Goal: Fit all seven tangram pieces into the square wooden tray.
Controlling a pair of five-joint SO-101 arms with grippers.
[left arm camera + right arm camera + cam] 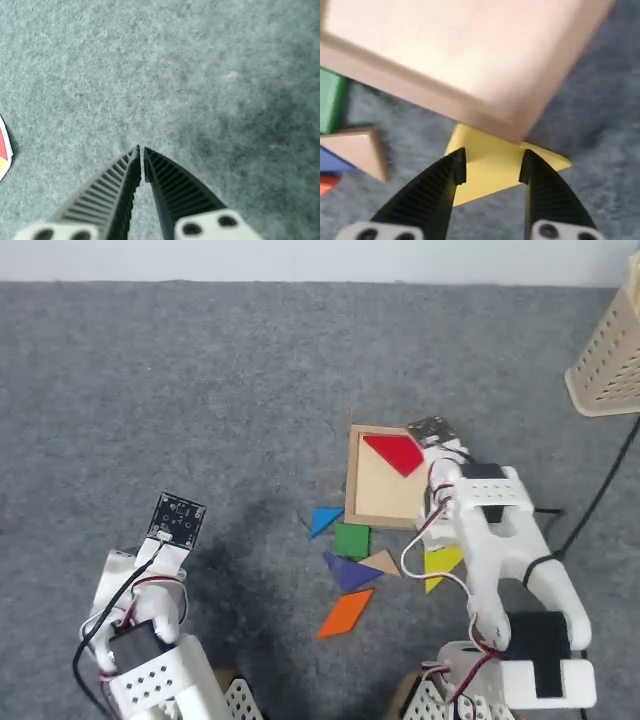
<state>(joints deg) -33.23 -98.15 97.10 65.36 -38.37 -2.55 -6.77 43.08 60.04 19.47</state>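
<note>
Straddling tray-side yellow triangle (487,181), right gripper (492,154)

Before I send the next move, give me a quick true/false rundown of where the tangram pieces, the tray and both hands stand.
1. The red piece lies inside the tray. True.
2. The left hand holds a piece. False: it is shut on nothing, over bare carpet.
3. The yellow piece is in the tray. False: it lies on the carpet at the tray's corner.
4. The right hand is open, its fingers either side of the yellow piece. True.
5. The green square lies outside the tray. True.
</note>
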